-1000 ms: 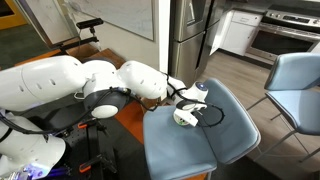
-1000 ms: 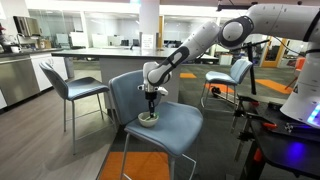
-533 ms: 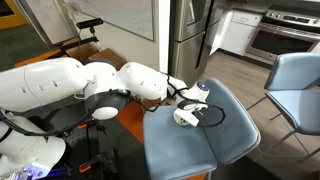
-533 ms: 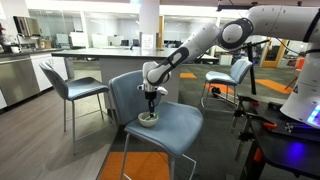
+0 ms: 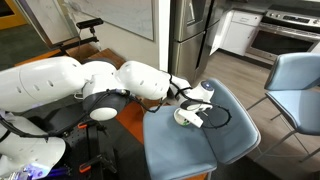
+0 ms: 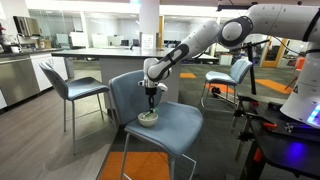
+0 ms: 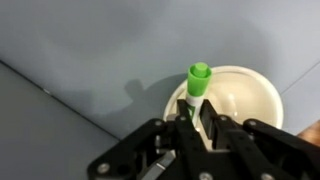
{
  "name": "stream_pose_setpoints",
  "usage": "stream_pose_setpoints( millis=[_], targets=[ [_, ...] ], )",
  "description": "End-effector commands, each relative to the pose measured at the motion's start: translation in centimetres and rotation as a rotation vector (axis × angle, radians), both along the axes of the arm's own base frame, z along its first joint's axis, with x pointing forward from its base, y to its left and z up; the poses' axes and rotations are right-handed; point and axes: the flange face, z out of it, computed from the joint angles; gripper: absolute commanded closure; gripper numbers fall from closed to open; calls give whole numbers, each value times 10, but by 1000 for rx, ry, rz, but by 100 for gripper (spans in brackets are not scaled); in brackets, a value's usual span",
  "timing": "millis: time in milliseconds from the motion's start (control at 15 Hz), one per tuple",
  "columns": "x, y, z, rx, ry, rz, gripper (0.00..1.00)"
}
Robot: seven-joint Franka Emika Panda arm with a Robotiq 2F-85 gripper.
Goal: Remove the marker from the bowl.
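lifted a little since before — hand (image 7: pixel 198 113) grips the green-capped marker (image 7: pixel 198 79) above the bowl (image 7: pixel 252 100)

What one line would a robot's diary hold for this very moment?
gripper: shut on marker | marker: tilted, green cap, over bowl | bowl: on blue chair seat | step: not yet set aside

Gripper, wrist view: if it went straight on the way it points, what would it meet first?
Probably the bowl, directly below the gripper, which is shut on the marker; depth is unclear.
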Motion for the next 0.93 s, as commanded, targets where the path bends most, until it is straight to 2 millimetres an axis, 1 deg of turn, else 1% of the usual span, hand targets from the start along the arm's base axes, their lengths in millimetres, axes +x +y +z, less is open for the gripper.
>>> stream_pose_setpoints(
  millis=[0, 67, 267, 400, 533, 667, 733, 867],
  targets=[
    [-8, -14, 26, 13, 5, -6, 95],
    [-11, -22, 33, 14, 6, -19, 95],
    [-32, -51, 55, 32, 22, -67, 95],
    [-49, -75, 65, 30, 30, -120, 95],
    [-71, -96, 70, 30, 38, -175, 95],
    [-94, -108, 67, 36, 25, -231, 95],
    [-106, -110, 64, 37, 8, -257, 95],
    [-127, -106, 53, 17, -48, -310, 95]
  ],
)
